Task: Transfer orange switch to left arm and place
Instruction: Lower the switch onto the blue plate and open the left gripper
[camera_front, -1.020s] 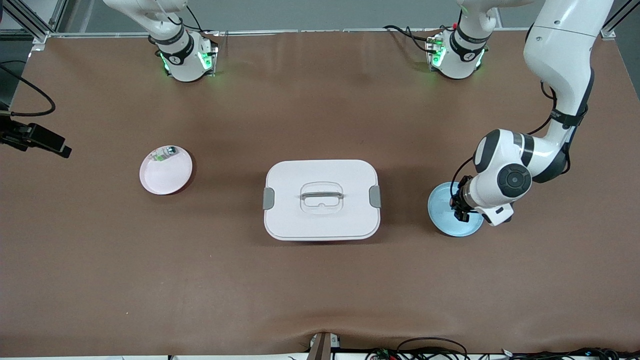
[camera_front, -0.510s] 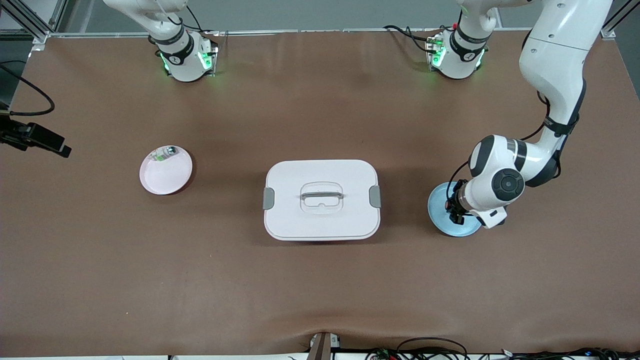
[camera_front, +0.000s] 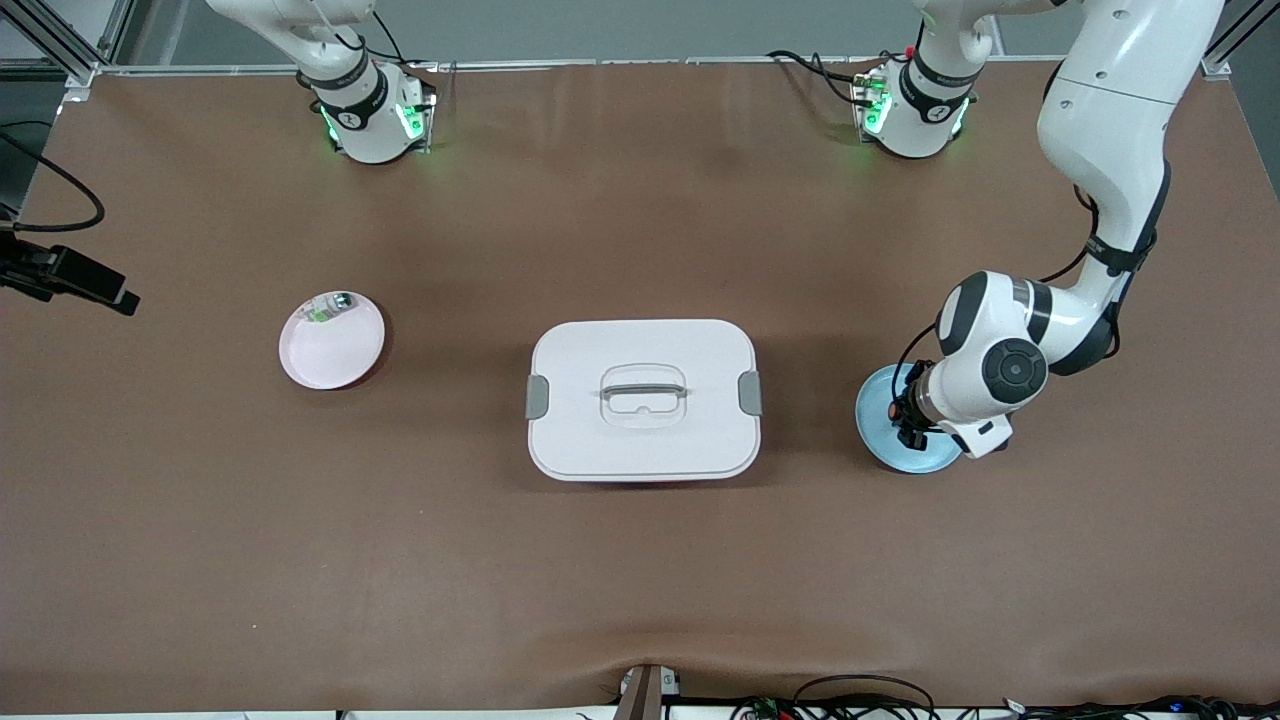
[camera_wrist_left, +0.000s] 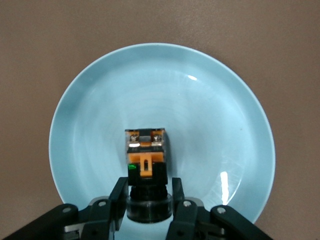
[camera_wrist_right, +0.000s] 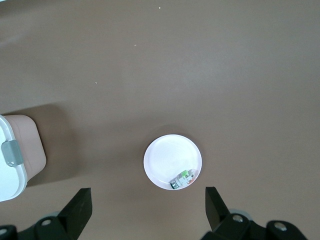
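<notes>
The orange switch (camera_wrist_left: 146, 160), black with an orange section, lies on the blue plate (camera_wrist_left: 200, 100) at the left arm's end of the table. My left gripper (camera_wrist_left: 148, 192) is down on that plate, its fingers (camera_wrist_left: 118, 197) opening on both sides of the switch's round black cap. In the front view the left gripper (camera_front: 912, 425) sits over the blue plate (camera_front: 880, 445). The white box (camera_front: 690, 440) stands mid-table, between the plates. My right gripper (camera_wrist_right: 147, 210) is open and empty, high over the table beside the pink plate (camera_wrist_right: 167, 160); it is at the left edge of the front view.
The pink plate (camera_front: 330, 355) at the right arm's end holds a small clear-and-green part (camera_front: 330, 305), also seen in the right wrist view (camera_wrist_right: 182, 180). A corner of the box (camera_wrist_right: 10, 165) shows there too. The black device (camera_front: 60, 275) at the left edge of the front view is my right gripper.
The left arm has lowered and shifted slightly toward the box over the blue plate, then nearly stopped. The box and the pink plate have not moved.
</notes>
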